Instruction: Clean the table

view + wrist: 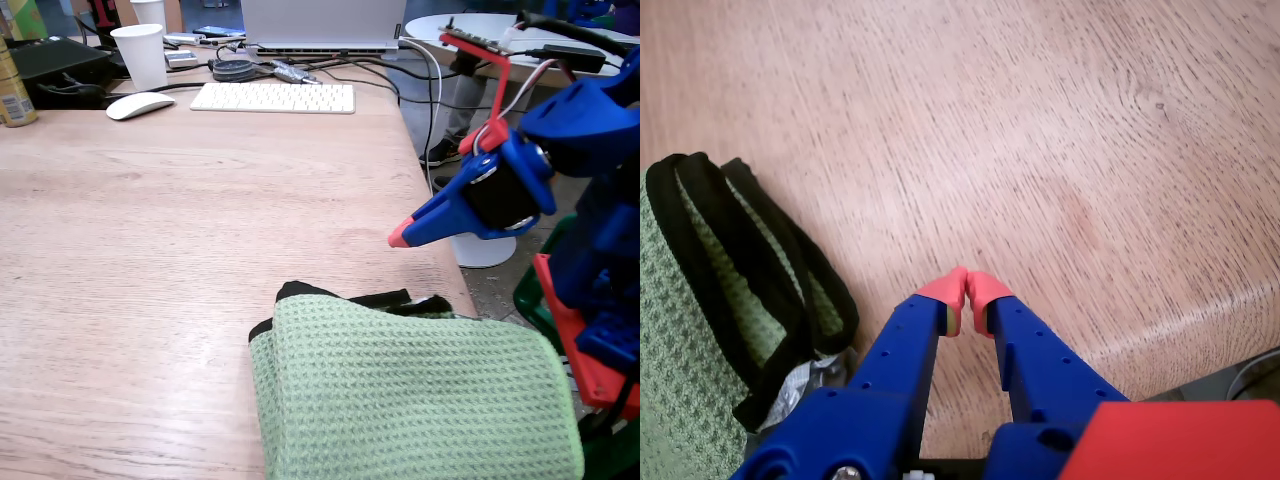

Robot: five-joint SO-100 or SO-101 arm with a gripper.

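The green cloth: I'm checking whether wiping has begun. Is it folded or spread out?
Folded. The green cloth lies in stacked layers, its black-trimmed edges doubled over in the wrist view; the hand hovers beside it, empty.

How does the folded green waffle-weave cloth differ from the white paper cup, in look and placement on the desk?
The green waffle-weave cloth lies flat and folded, soft and textured with a black trim; the white paper cup stands upright, smooth and rigid. The cloth is at the near edge of the light wood-grain desk top, below the blue gripper in the fixed view; the cup is at the far side, beside the white mouse. Both rest on the desk, untouched by the gripper.
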